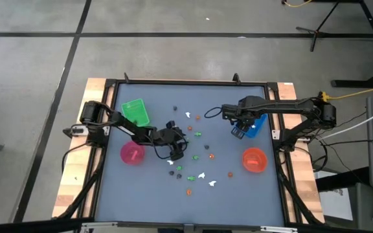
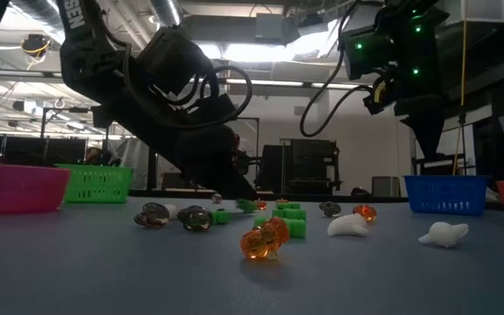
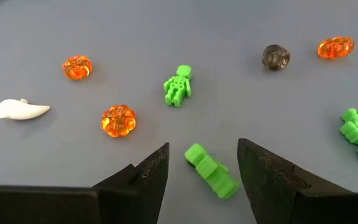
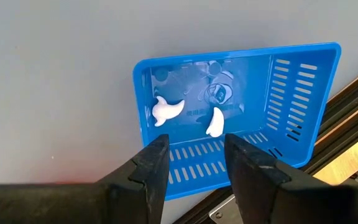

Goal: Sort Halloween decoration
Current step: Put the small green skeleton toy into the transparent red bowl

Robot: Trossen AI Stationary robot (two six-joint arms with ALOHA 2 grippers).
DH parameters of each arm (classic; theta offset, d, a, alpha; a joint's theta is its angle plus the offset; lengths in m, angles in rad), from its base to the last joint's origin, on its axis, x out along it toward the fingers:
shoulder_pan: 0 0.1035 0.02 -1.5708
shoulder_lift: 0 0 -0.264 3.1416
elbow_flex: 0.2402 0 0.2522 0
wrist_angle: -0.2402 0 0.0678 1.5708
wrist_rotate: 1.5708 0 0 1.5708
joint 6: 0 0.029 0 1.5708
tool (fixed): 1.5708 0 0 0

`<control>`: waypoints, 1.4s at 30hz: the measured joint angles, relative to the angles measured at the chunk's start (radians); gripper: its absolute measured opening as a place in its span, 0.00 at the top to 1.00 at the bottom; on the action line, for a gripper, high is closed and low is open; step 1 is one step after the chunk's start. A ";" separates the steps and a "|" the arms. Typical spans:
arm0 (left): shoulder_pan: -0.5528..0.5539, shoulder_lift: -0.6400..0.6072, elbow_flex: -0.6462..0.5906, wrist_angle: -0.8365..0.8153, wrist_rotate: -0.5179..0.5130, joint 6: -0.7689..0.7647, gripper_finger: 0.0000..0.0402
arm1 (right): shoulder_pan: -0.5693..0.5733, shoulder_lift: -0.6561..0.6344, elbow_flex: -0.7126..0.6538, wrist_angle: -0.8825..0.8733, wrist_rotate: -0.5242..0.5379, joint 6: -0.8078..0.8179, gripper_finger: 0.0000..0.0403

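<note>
A green skeleton figure (image 3: pixel 211 170) lies flat on the tabletop (image 3: pixel 166 37), between the spread, empty fingers of the left end effector (image 3: pixel 202 174). It lies askew, so closing could flick it away. Right end effector (image 4: pixel 194 165) hovers released above the blue tray (image 4: pixel 303 93) holding two white ghosts (image 4: pixel 166 109).

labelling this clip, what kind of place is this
Probably a robotics lab or workshop. Two robot arms work at a framed grey table on a bare concrete floor, with loose cables lying beside it. Across the table, the low view shows ceiling lights and dark equipment racks.
</note>
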 joint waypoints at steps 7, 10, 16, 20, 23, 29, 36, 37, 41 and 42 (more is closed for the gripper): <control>0.000 0.000 0.000 0.000 0.000 -0.044 0.56 | 0.000 0.000 0.000 0.000 0.000 0.000 0.62; 0.000 0.000 0.000 -0.002 -0.010 -0.045 0.56 | 0.000 0.000 0.000 0.000 0.000 0.000 0.62; 0.000 0.000 0.000 -0.060 -0.034 -0.049 0.56 | 0.000 0.000 0.000 0.000 0.000 0.000 0.62; 0.000 0.000 0.000 -0.083 -0.032 -0.050 0.56 | 0.000 0.000 0.000 0.000 0.000 0.000 0.62; 0.000 0.000 0.000 -0.092 -0.032 -0.050 0.56 | 0.000 0.000 0.000 0.000 0.000 0.000 0.62; 0.000 0.000 0.000 -0.100 -0.030 -0.045 0.59 | 0.000 0.000 0.000 0.000 -0.001 0.000 0.62; -0.001 -0.001 0.000 -0.101 -0.021 -0.042 0.69 | 0.000 0.000 0.000 0.000 -0.001 0.000 0.62; -0.001 -0.001 0.000 -0.101 -0.021 -0.042 0.71 | 0.000 0.000 0.000 0.000 -0.001 0.000 0.62; -0.001 -0.001 0.000 -0.103 -0.018 -0.042 0.77 | 0.000 0.000 0.000 0.000 -0.001 0.000 0.62; -0.001 -0.001 0.000 -0.103 -0.018 -0.042 0.78 | 0.000 0.000 0.000 0.000 -0.001 0.000 0.62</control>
